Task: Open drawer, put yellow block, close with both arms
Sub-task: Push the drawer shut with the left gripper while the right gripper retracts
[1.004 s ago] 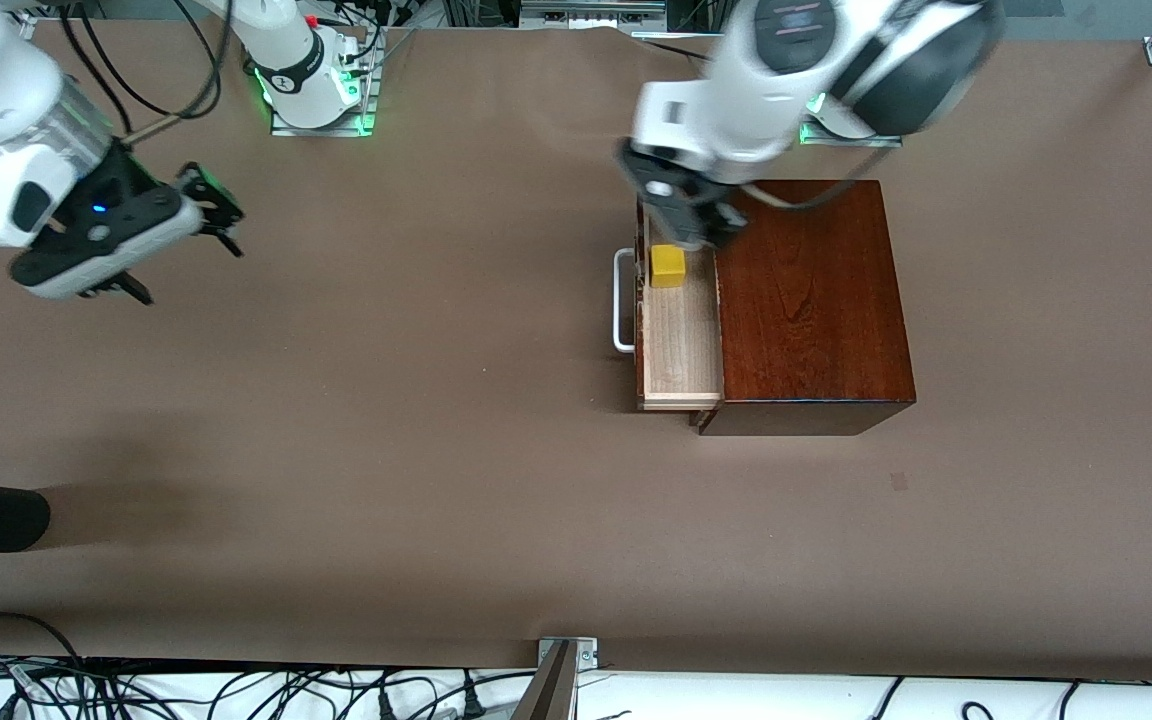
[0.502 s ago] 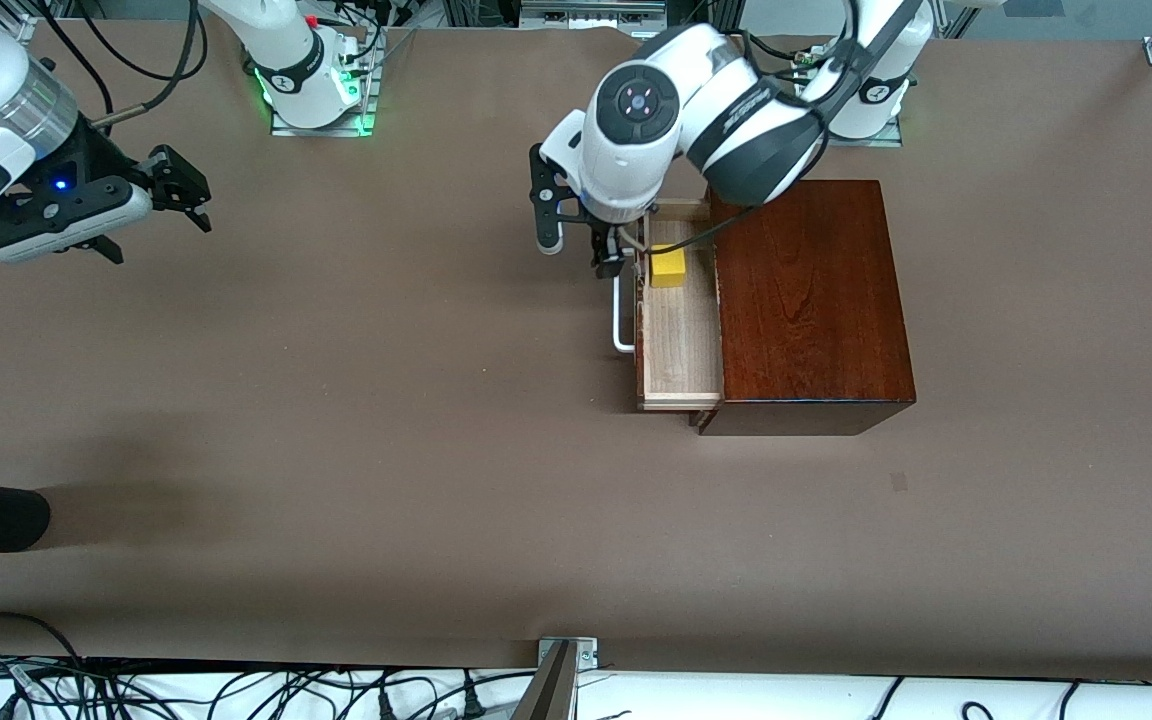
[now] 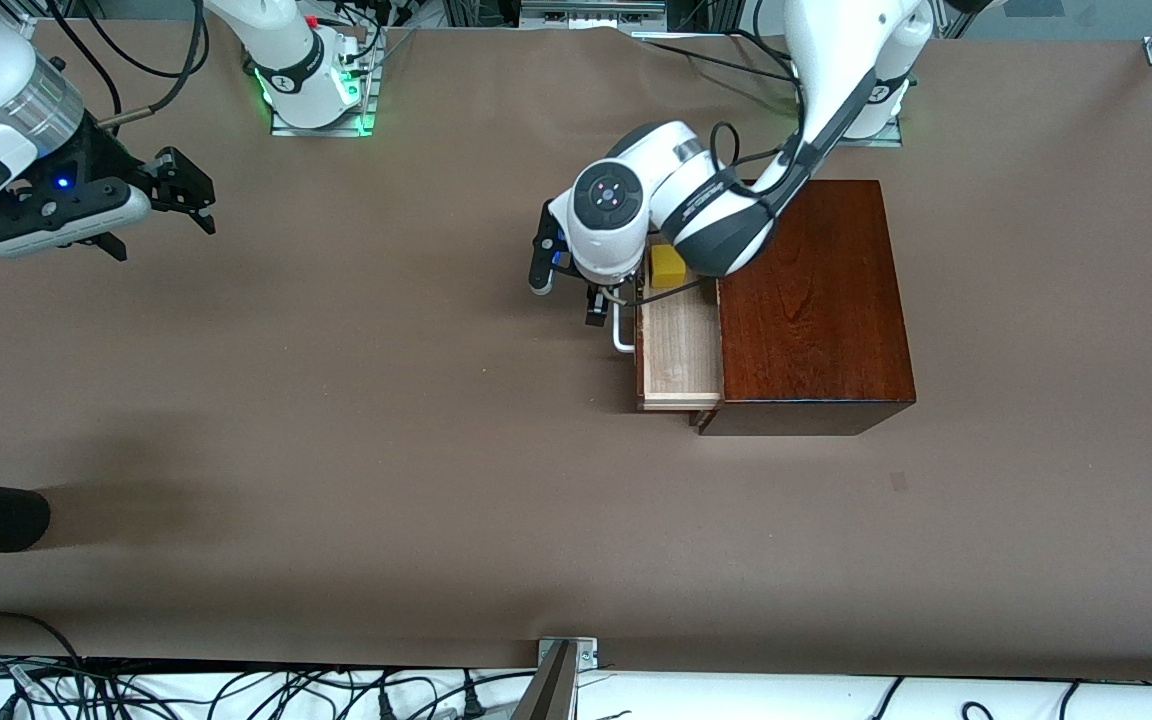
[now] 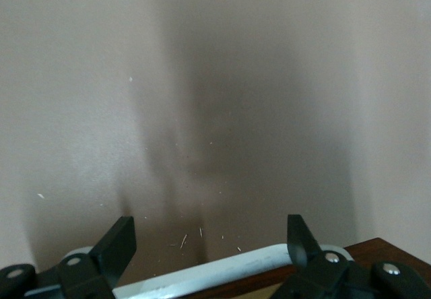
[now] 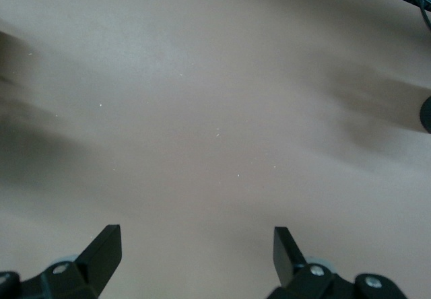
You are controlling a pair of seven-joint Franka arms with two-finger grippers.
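Front view shows our left gripper, fingers spread wide, beside the drawer handle, toward the right arm's end.

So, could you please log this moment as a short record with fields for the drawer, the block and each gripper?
drawer: pulled out of the wooden box, pale tray showing
yellow block: inside the drawer, at the end farther from the front camera
handle: white bar, ungripped
left gripper: open, at the handle, fingers both on the outer side of the bar
right gripper: open, waiting over bare table at the right arm's end
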